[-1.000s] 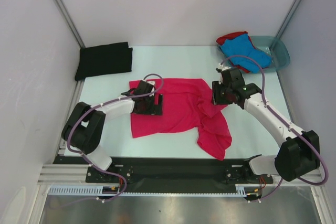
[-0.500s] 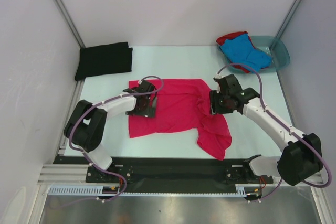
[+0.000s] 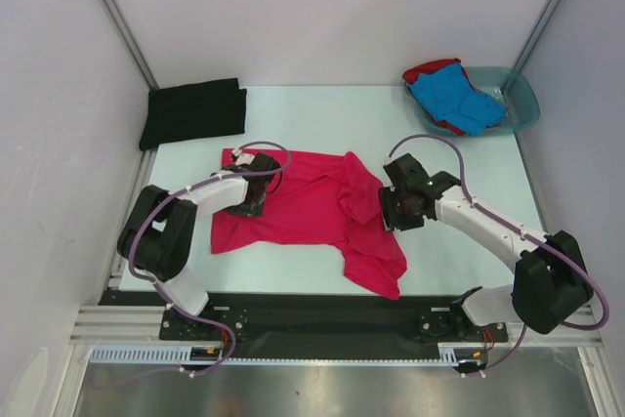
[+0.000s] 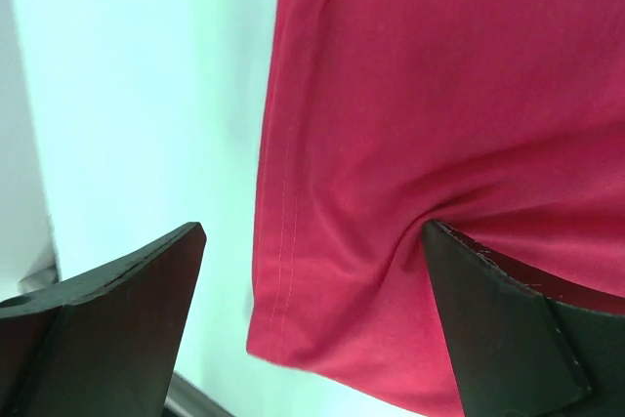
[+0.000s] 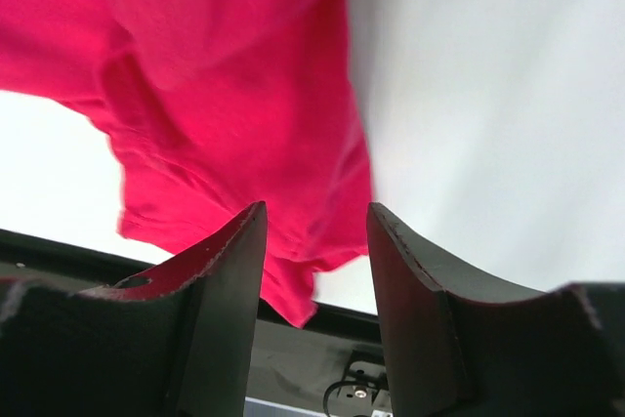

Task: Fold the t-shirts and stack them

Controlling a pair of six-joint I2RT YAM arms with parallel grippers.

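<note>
Magenta-pink t-shirt (image 3: 303, 207) has slid left; left hand (image 4: 312, 229) spread wide, right hand (image 5: 315, 210) partly open.

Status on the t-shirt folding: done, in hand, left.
Done: the black t-shirt lies folded at the far left. In hand: the pink t-shirt is spread mid-table, the open left gripper on its left edge, the right gripper at its right. Left: the blue t-shirt and red t-shirt, in the teal basin.

Four t-shirts: pink (image 3: 303, 207), black (image 3: 193, 111), blue (image 3: 454, 95), red (image 3: 425, 69). One basin (image 3: 524, 95). Two pincers (image 3: 256, 204) (image 3: 389, 212).
</note>
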